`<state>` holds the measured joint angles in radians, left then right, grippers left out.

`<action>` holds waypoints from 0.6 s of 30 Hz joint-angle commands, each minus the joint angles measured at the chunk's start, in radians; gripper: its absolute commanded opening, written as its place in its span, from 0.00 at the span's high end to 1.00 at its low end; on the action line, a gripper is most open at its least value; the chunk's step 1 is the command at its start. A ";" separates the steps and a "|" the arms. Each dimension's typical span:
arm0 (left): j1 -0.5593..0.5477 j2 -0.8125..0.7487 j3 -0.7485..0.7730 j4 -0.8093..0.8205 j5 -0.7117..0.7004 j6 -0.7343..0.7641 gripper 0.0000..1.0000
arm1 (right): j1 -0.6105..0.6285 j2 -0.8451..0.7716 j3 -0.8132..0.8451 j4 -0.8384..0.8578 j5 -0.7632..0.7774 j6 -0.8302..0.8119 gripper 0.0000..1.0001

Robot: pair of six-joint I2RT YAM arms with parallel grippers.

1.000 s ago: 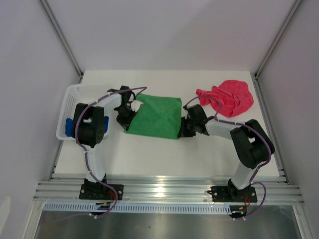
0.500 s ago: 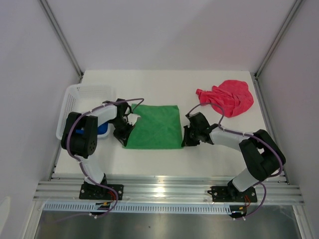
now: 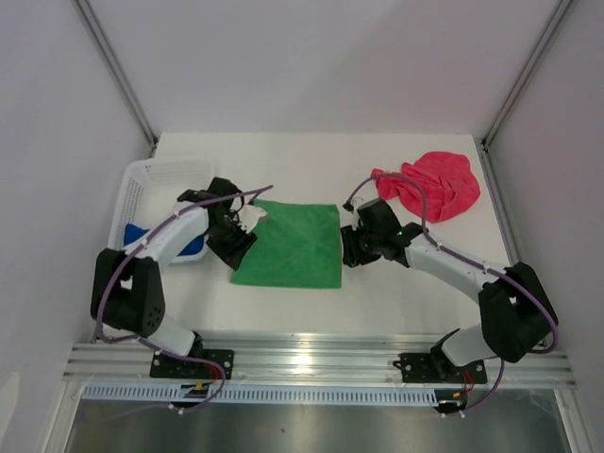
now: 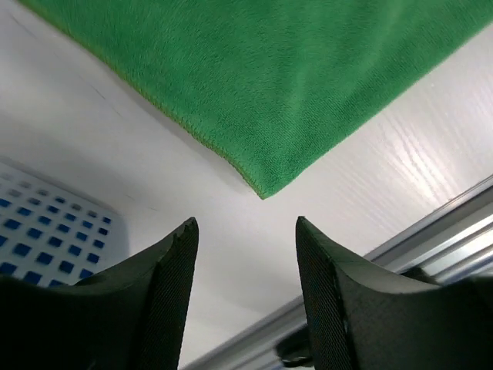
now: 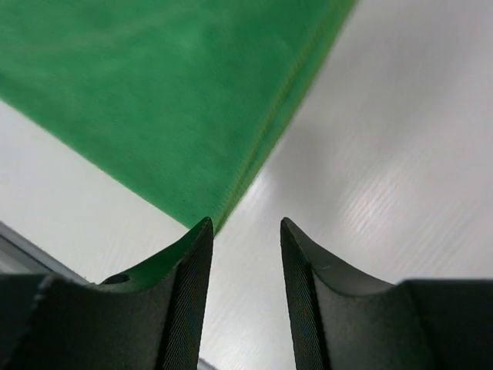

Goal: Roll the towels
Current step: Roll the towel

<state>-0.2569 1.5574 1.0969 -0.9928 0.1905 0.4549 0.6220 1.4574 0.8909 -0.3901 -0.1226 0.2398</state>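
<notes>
Our left gripper (image 4: 246,231) and right gripper (image 5: 245,231) have just let go, jaws parted and empty. The green towel (image 4: 293,77) lies flat just ahead of both, so we judge rolling can begin.

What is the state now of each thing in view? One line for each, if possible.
green towel: flat on the table, not rolled, not held.
pink towel: crumpled heap at the far right, untouched.
blue towel: in the basket, mostly hidden.
basket: upright at the table's left side.
left gripper: open, empty, by the green towel's near left corner.
right gripper: open, empty, beside its right edge.
</notes>
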 commanded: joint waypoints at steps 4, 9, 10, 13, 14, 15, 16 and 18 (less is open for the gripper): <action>-0.143 -0.198 -0.208 0.185 -0.059 0.414 0.42 | 0.019 -0.115 0.007 0.085 -0.225 -0.636 0.55; -0.176 -0.283 -0.351 0.357 -0.068 0.701 0.40 | 0.041 -0.091 -0.055 0.057 -0.420 -1.019 0.51; -0.174 -0.280 -0.359 0.385 -0.068 0.726 0.40 | 0.044 -0.079 -0.050 0.047 -0.436 -1.043 0.51; -0.176 -0.270 -0.388 0.422 -0.048 0.797 0.39 | 0.048 -0.036 -0.049 0.039 -0.477 -1.106 0.52; -0.177 -0.270 -0.413 0.440 -0.045 0.815 0.39 | 0.050 -0.026 -0.053 0.046 -0.480 -1.119 0.52; -0.180 -0.261 -0.420 0.459 -0.051 0.818 0.38 | 0.059 -0.019 -0.056 0.053 -0.480 -1.132 0.52; -0.183 -0.254 -0.427 0.467 -0.054 0.826 0.39 | 0.062 0.004 -0.063 0.063 -0.479 -1.133 0.52; -0.183 -0.235 -0.434 0.479 -0.066 0.837 0.40 | 0.074 0.027 -0.072 0.091 -0.460 -1.139 0.52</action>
<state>-0.4313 1.3067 0.6785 -0.5911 0.1238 1.1992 0.6807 1.4578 0.8307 -0.3370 -0.5503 -0.8055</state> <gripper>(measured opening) 0.604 0.479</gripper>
